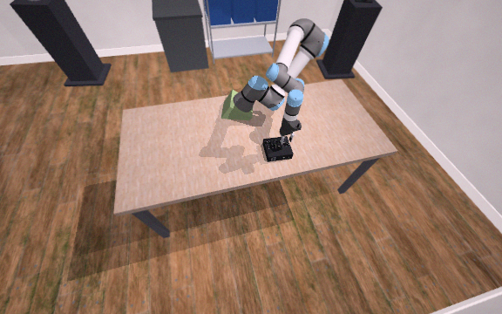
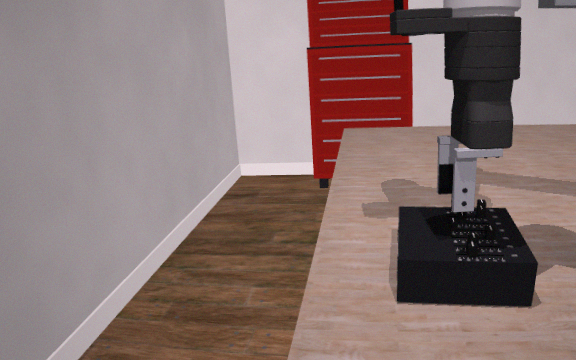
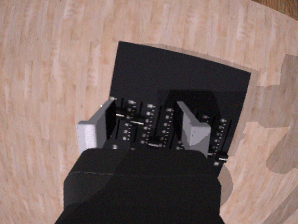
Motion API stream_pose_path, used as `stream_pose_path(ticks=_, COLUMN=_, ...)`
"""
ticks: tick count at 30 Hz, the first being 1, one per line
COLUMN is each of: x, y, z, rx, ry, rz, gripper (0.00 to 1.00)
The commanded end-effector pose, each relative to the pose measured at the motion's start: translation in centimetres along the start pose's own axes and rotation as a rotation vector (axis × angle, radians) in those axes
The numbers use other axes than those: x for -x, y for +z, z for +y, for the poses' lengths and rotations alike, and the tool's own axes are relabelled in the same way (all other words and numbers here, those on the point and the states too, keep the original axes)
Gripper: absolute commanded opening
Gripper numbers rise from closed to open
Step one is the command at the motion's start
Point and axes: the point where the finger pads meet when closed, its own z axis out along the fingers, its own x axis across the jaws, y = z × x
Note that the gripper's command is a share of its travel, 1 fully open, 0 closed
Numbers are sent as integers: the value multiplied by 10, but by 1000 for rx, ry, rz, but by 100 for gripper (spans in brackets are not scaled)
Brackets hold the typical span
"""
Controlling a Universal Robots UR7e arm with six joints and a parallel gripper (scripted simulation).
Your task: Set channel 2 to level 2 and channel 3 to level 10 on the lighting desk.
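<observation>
1. Presently catalogued: one lighting desk [image 2: 448, 270], a low black box with a flat top. The fader panel takes up one part of the top; the rest is plain black. It stands flat on the counter [image 2: 368, 310], near the counter's front edge in the top view [image 1: 278, 149].
2. Panel detail: several parallel fader tracks with small white scale marks beside them and small dark caps [image 3: 136, 124]. The caps sit at differing positions along their tracks. One cap [image 2: 481, 204] at the far row stands out above the panel edge in the exterior view. Levels are too small to read.
3. Claw [image 3: 143, 125]: fingers spread wide, nothing between them. It points straight down from the arm [image 1: 295, 93].
4. Relation, wrist view: the two grey fingers straddle some of the fader tracks, the left one at the panel's left edge, the right one partway across.
5. Relation, exterior view: fingertips hang low at the panel's far end, very near its surface; whether they touch cannot be told.
6. Also on the counter: a green block [image 1: 232, 109] under the arm's base, well apart from the desk.
</observation>
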Motion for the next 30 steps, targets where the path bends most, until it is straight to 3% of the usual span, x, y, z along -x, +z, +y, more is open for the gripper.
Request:
stream_pose_path(ticks=1, x=2, y=4, z=0, rx=-2, ry=97, rz=11, gripper=100)
stream_pose_path(ticks=18, x=3, y=7, z=1, rx=-2, ry=178, rz=9, gripper=100)
stream_pose_path(ticks=19, x=3, y=7, z=1, rx=-2, ry=178, rz=9, gripper=0)
stream_pose_path(ticks=30, x=3, y=7, z=1, rx=-2, ry=178, rz=9, gripper=0)
